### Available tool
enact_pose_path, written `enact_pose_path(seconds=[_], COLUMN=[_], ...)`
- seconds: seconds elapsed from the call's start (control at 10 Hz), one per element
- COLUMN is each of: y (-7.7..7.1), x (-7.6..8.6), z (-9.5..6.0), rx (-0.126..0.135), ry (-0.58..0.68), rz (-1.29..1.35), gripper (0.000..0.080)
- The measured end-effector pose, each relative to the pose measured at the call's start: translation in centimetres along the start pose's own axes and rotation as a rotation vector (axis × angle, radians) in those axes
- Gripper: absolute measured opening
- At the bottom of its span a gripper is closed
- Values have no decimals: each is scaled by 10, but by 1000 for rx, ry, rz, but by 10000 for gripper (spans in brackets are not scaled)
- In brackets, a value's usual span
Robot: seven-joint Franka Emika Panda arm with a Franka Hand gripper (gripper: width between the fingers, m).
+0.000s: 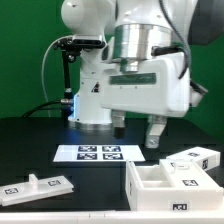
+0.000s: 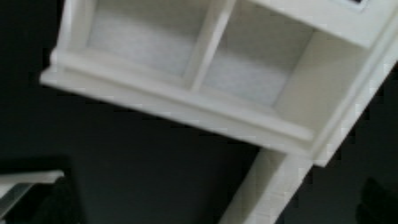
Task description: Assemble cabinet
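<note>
The white cabinet body (image 1: 160, 186) lies on the black table at the exterior view's lower right, its open side up. The wrist view shows its two compartments split by a divider (image 2: 210, 50), and a long white edge (image 2: 285, 185) running off from its corner. A white panel with tags (image 1: 197, 158) lies just behind the body. Another flat white panel with tags (image 1: 36, 187) lies at the exterior view's lower left. My gripper (image 1: 138, 130) hangs off the body's left side, jaws apart and empty. Its fingers do not show clearly in the wrist view.
The marker board (image 1: 99, 153) lies flat in front of the arm's base. A black stand with cables (image 1: 68, 70) rises at the back on the exterior view's left. A white part's corner (image 2: 25, 181) shows at the wrist view's edge.
</note>
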State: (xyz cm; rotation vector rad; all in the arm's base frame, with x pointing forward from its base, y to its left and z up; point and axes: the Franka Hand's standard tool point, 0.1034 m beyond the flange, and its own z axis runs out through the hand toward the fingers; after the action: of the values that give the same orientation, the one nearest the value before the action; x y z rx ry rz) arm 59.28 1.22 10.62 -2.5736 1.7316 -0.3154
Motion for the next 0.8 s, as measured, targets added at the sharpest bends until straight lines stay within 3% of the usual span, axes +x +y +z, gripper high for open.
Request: enact_pose_path(seconds=[0.4,0.6,0.8], y=[5,20,31], x=[6,37,59], z=[5,18,25], rx=[-6,-29,27], ry=[16,47,73], rz=[66,191,500], gripper=[796,796,796])
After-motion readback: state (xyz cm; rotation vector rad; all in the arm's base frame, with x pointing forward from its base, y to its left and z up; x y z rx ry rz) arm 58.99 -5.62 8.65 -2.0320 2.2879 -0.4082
